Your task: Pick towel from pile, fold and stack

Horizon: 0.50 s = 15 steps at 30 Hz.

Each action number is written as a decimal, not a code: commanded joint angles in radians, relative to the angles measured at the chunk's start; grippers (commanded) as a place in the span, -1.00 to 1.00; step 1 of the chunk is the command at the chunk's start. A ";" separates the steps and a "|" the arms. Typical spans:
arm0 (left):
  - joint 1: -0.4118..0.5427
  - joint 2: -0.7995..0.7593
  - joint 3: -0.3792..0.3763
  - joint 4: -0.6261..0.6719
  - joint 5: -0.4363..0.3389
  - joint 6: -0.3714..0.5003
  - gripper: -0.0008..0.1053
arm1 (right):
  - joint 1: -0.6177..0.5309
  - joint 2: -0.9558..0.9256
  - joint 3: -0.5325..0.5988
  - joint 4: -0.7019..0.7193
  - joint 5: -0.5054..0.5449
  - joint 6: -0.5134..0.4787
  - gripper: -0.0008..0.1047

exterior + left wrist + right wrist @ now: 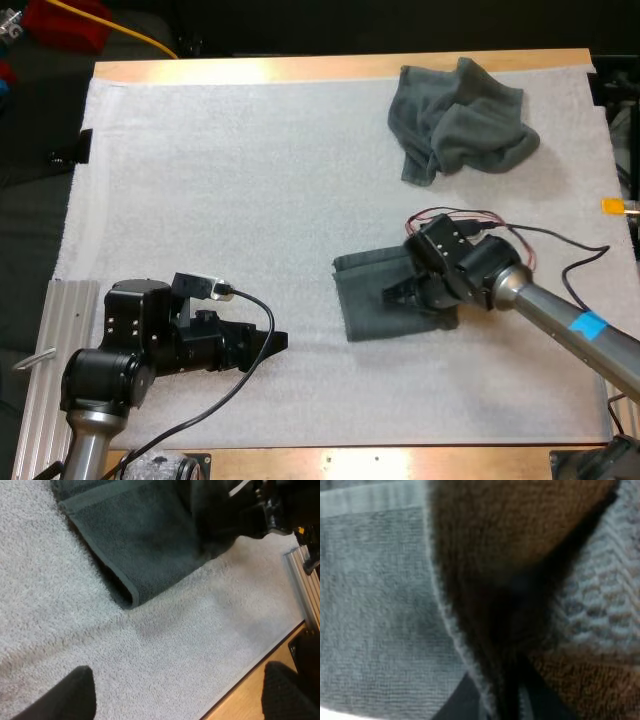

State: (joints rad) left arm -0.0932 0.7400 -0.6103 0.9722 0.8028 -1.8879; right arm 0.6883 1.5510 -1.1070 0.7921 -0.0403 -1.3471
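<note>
Your left arm [100,375] shows black rounded housings with small bright screws on a grey tube; your right arm [545,305] matches, with a blue tag

Bright, even overhead light (soft shadow under the folded towel [150,540])

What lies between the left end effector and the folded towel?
Only bare white mat, in the high view, from left end effector to folded towel.
</note>
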 commanded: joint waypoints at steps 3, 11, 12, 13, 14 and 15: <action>-0.005 -0.005 -0.005 0.004 0.010 0.005 0.27 | 0.036 0.020 0.001 -0.036 -0.033 0.038 -0.96; -0.005 -0.005 -0.005 0.004 0.025 0.005 0.27 | 0.053 0.075 0.001 -0.165 -0.153 0.174 -0.96; -0.005 -0.005 -0.005 0.004 0.025 0.005 0.27 | 0.057 0.084 0.001 -0.167 -0.162 0.177 -0.96; -0.005 -0.005 -0.005 0.004 0.025 0.005 0.27 | 0.060 0.090 0.001 -0.166 -0.164 0.178 -0.96; -0.005 -0.005 -0.005 0.004 0.025 0.005 0.27 | 0.083 0.132 0.001 -0.170 -0.165 0.204 -0.96; -0.005 -0.005 -0.005 0.004 0.025 0.005 0.27 | 0.084 0.139 0.001 -0.175 -0.166 0.210 -0.96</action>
State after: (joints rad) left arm -0.0932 0.7400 -0.6103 0.9722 0.8089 -1.8879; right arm 0.7715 1.6858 -1.1056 0.6154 -0.1925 -1.1430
